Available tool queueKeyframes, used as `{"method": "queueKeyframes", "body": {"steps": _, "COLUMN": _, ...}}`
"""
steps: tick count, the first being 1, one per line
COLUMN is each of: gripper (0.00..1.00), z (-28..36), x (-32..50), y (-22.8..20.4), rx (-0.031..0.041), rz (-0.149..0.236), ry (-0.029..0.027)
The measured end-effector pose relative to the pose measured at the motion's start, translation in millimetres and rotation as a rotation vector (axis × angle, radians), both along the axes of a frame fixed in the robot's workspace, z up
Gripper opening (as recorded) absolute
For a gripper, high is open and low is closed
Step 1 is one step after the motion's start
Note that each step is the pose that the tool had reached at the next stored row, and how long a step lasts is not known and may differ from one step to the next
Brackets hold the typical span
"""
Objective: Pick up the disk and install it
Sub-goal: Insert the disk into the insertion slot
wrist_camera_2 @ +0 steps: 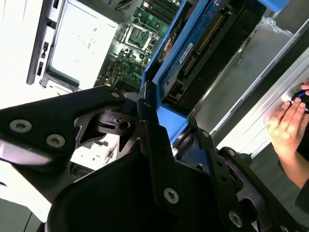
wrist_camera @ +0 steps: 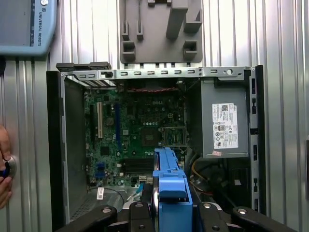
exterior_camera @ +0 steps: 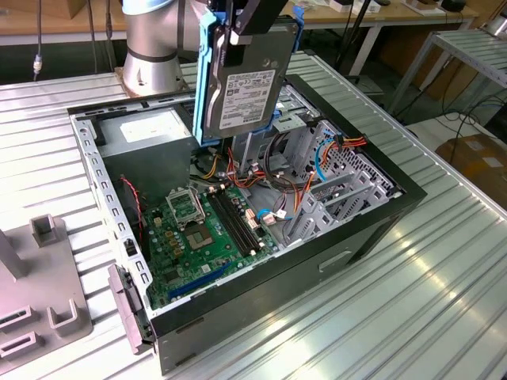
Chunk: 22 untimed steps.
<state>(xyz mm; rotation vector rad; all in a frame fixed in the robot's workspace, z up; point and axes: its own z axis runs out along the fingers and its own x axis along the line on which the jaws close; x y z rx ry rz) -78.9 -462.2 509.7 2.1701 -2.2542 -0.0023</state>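
Observation:
The disk (exterior_camera: pixel 242 99), a silver drive with a white label in a blue carrier (exterior_camera: pixel 204 79), hangs on edge above the open computer case (exterior_camera: pixel 103 186), over the cables beside the metal drive cage (exterior_camera: pixel 299 119). My gripper (exterior_camera: pixel 238 38) is shut on the carrier's upper edge. In the second wrist view the black fingers (wrist_camera_2: pixel 154 140) clamp the blue carrier (wrist_camera_2: pixel 166 111), and the disk's underside (wrist_camera_2: pixel 207 43) runs away from them. In the first wrist view the carrier (wrist_camera: pixel 170 186) sticks out from between the fingers toward the motherboard (wrist_camera: pixel 140 130).
A grey power-supply box (exterior_camera: pixel 146 131) fills one corner of the case. A grey fixture (exterior_camera: pixel 40 301) stands on the ribbed table at the exterior view's left. A person's hand (wrist_camera_2: pixel 289 123) rests beside the case. A teach pendant (wrist_camera: pixel 24 24) lies near the case.

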Motion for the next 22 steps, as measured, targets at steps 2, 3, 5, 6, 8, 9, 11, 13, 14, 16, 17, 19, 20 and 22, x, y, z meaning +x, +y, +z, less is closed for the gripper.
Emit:
{"method": "queueKeyframes", "body": {"steps": 2, "gripper": 0.37, "z": 0.0, "x": 4.2, "y": 0.0, "rx": -0.0001, "rz": 0.000, "ry": 0.0000}}
{"method": "queueKeyframes", "body": {"steps": 3, "gripper": 0.37, "z": -0.1, "x": 5.6, "y": 0.0, "rx": 0.0001, "rz": 0.000, "ry": 0.0000}}
{"method": "queueKeyframes", "body": {"steps": 5, "gripper": 0.37, "z": -0.1, "x": 8.6, "y": 0.0, "rx": 0.0000, "rz": 0.000, "ry": 0.0000}}
{"method": "queueKeyframes", "body": {"steps": 6, "gripper": 0.37, "z": -0.1, "x": 10.9, "y": 0.0, "rx": 0.0001, "rz": 0.000, "ry": 0.0000}}
{"method": "queueKeyframes", "body": {"steps": 8, "gripper": 0.37, "z": -0.1, "x": 13.4, "y": 0.0, "rx": 0.0001, "rz": 0.000, "ry": 0.0000}}
{"method": "queueKeyframes", "body": {"steps": 9, "gripper": 0.37, "z": -0.1, "x": 14.5, "y": 0.0, "rx": 0.0000, "rz": 0.000, "ry": 0.0000}}
{"method": "queueKeyframes", "body": {"steps": 11, "gripper": 0.37, "z": -0.1, "x": 16.2, "y": -0.5, "rx": 0.0001, "rz": 0.000, "ry": 0.0000}}
{"method": "queueKeyframes", "body": {"steps": 13, "gripper": 0.37, "z": -0.2, "x": 16.4, "y": -2.6, "rx": 0.0001, "rz": 0.000, "ry": 0.0000}}
{"method": "queueKeyframes", "body": {"steps": 14, "gripper": 0.37, "z": -0.3, "x": 16.4, "y": -3.9, "rx": 0.0002, "rz": 0.000, "ry": -0.0001}}
{"method": "queueKeyframes", "body": {"steps": 16, "gripper": 0.37, "z": -0.4, "x": 16.4, "y": -8.2, "rx": 0.0001, "rz": 0.000, "ry": -0.0001}}
{"method": "queueKeyframes", "body": {"steps": 17, "gripper": 0.37, "z": -0.4, "x": 16.4, "y": -11.2, "rx": 0.0000, "rz": 0.000, "ry": 0.0001}}
{"method": "queueKeyframes", "body": {"steps": 19, "gripper": 0.37, "z": -0.8, "x": 17.1, "y": -16.6, "rx": 0.0000, "rz": 0.000, "ry": 0.0000}}
{"method": "queueKeyframes", "body": {"steps": 20, "gripper": 0.37, "z": -1.2, "x": 17.9, "y": -19.2, "rx": 0.0001, "rz": 0.000, "ry": 0.0000}}
{"method": "queueKeyframes", "body": {"steps": 22, "gripper": 0.37, "z": -1.8, "x": 20.2, "y": -22.3, "rx": 0.0001, "rz": 0.000, "ry": 0.0001}}
